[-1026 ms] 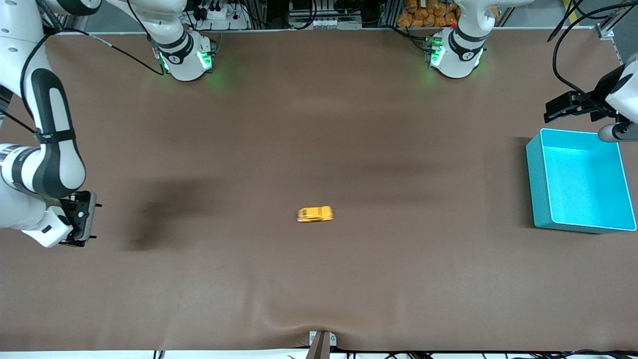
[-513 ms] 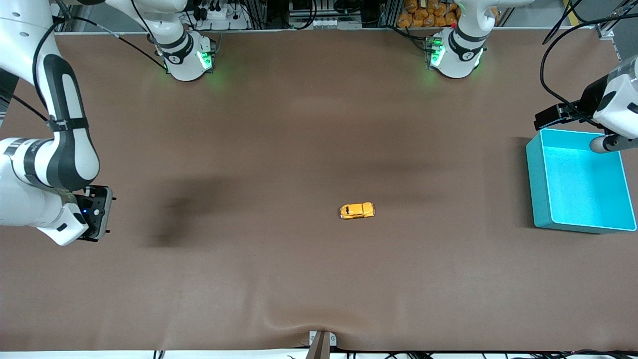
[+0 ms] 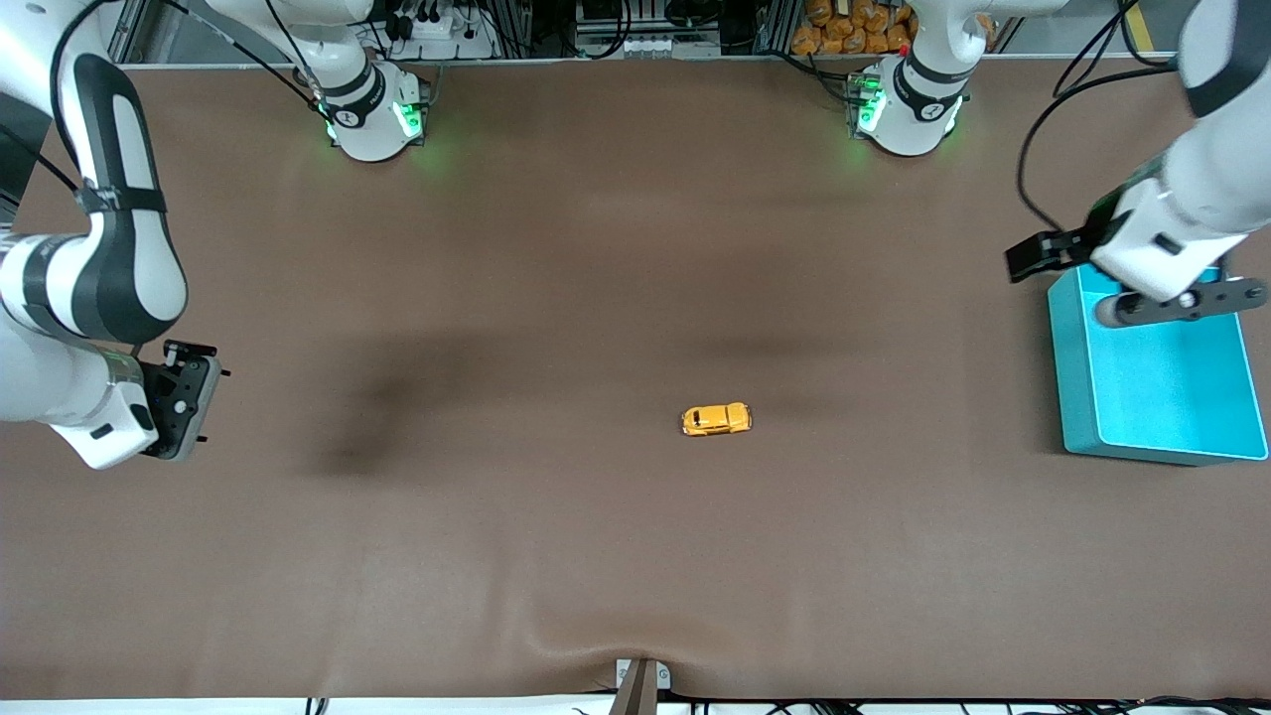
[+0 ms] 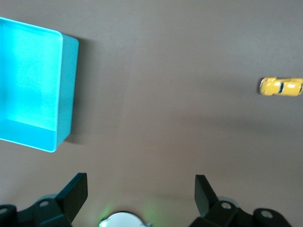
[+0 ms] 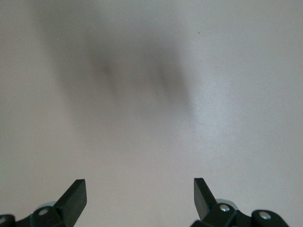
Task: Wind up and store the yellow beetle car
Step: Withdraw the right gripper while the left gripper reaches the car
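Note:
The yellow beetle car [image 3: 716,419] stands alone on the brown table, near the middle; it also shows in the left wrist view [image 4: 280,87]. The teal bin [image 3: 1070,367] stands empty at the left arm's end of the table and shows in the left wrist view [image 4: 68,85]. My left gripper [image 3: 1177,301] is open and empty [image 4: 140,182], up in the air over bare table beside the bin's corner on the robots' side. My right gripper [image 3: 189,412] is open and empty [image 5: 139,185] over bare table at the right arm's end, well away from the car.
The two arm bases [image 3: 372,119] [image 3: 904,114] glow green along the table's edge by the robots. The brown mat has a ripple [image 3: 596,645] at the edge nearest the front camera, by a small bracket [image 3: 640,685].
The car rolled toward the left arm's end of the table and now stands still. My left gripper moved in toward the table's middle and down a little. My right gripper shifted slightly.

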